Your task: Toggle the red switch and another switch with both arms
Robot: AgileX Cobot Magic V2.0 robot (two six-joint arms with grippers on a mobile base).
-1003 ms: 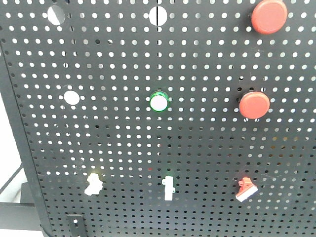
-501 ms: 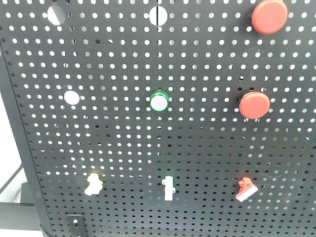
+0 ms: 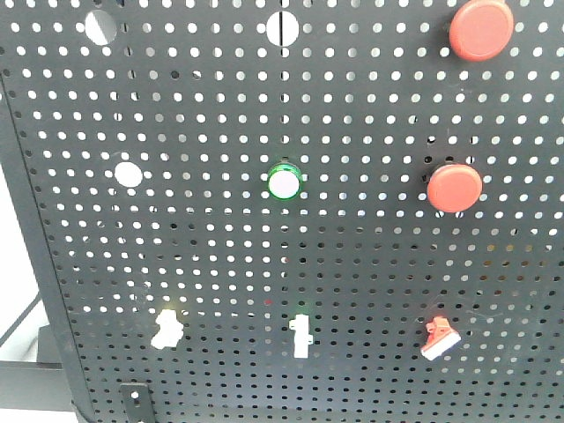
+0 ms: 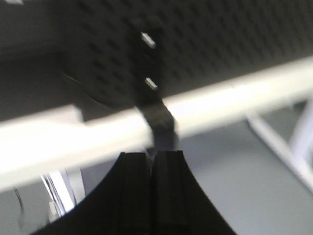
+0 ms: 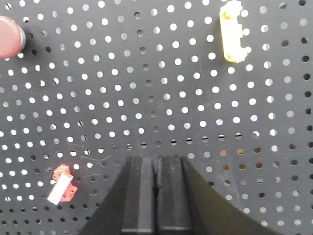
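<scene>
Since the earlier front pictures nothing on the board has moved; the toggles and buttons sit where they were, and neither arm has entered that view.

The black pegboard (image 3: 370, 264) fills the front view. Two round red buttons (image 3: 455, 187) stand on its right side, a green-ringed button (image 3: 285, 182) at the middle. Along the bottom row the red switch (image 3: 440, 337) sits at the right, the pale switch (image 3: 166, 328) at the left, and an upright white toggle (image 3: 300, 334) between them, all well apart.

The right gripper (image 5: 155, 196) is clenched, holding nothing. It faces the board with the red switch (image 5: 61, 185) off to its lower left and a yellow toggle (image 5: 233, 31) at upper right. The left gripper (image 4: 150, 181) is also closed and empty; its blurred view shows only the board's lower edge and a pale bar (image 4: 98, 132), no switch.

To do this step well, I judge that each arm should first line up squarely with its own toggle, then push the short lever with the closed fingertip, staying off the big buttons and the middle toggle.
</scene>
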